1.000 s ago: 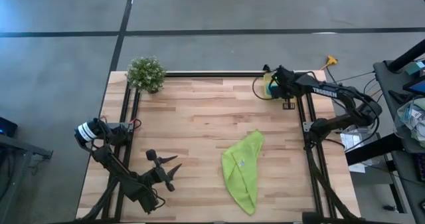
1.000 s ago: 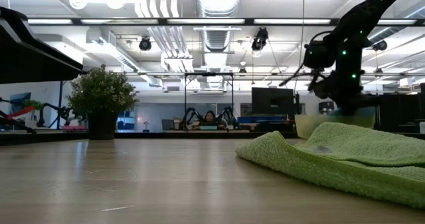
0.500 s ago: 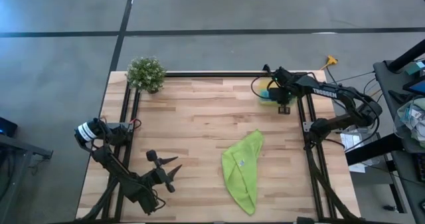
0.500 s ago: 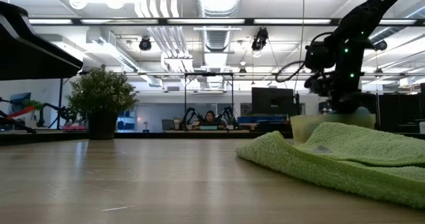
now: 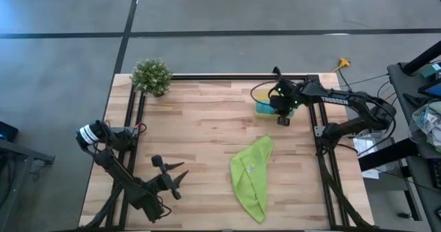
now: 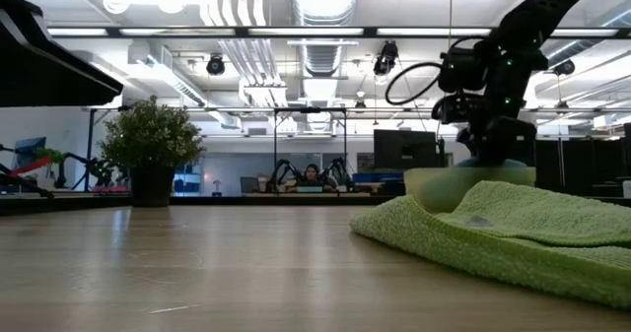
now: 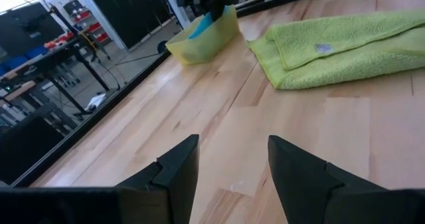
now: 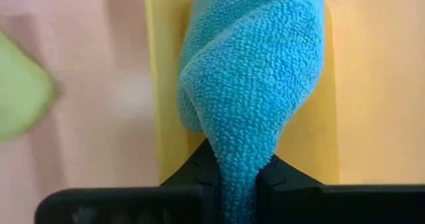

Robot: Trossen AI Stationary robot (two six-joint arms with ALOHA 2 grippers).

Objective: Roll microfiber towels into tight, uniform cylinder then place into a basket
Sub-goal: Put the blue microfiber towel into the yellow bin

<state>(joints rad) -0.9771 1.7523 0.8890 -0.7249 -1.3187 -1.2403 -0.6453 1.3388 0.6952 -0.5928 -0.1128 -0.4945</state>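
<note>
The turquoise towel (image 8: pixel 252 64) lies rolled up inside the yellow basket (image 5: pixel 264 109), which stands on the table at the far right. My right gripper (image 5: pixel 282 112) is over the basket and shut on the towel. The lime-green towel (image 5: pixel 251 177) lies folded and flat on the table's near middle, its white tag (image 7: pixel 323 48) up. My left gripper (image 7: pixel 229 164) is open and empty near the table's near-left, above bare wood. The basket and turquoise towel also show in the left wrist view (image 7: pixel 202 38). My right gripper pinches the rolled turquoise towel at one end (image 8: pixel 234 159) between its two fingers (image 8: pixel 192 171). The fingers come from above, pointing down into the basket. The rest of the roll lies along the basket's floor. Whether the fingers also touch the basket, I cannot tell.
A small green potted plant (image 5: pixel 151 76) stands at the table's far-left corner. A dark frame rail (image 5: pixel 227 76) runs along the far edge and down both sides. Bare wood (image 5: pixel 200 129) lies between the basket, the plant and the green towel.
My right gripper has moved from the far-right corner toward the table's left and near edge, staying shut on the turquoise towel. The yellow basket has slid along the table with it, the towel still inside. The green towel has stayed where it was.
</note>
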